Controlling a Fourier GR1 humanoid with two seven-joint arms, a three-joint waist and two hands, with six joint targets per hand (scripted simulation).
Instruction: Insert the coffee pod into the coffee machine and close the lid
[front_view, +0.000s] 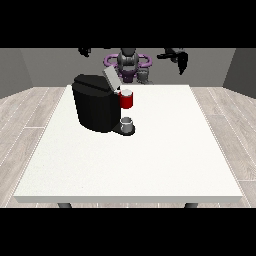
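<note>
Front view: lid up, both hands raised clear

Front view showed the hand at the view's right (179, 59) lifted above the table (150, 160), holding nothing; its finger spread could not be told. The hand at the view's left (84, 51) hung likewise. Coffee machine (95, 105) lid (111, 77) stood open. A grey thing (127, 122) sat at its base, possibly a cup. Closing apparently remained.

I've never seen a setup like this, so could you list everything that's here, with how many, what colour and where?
Table: one, white, centre of the room.
Coffee machine: one, black, far left part of the table, grey lid raised.
Red thing at the machine: one, at the machine's front.
Grey thing: one, on the machine's base below the red thing.
Hand at the view's left: black, raised behind the table.
Hand at the view's right: black, raised behind the table.
</note>
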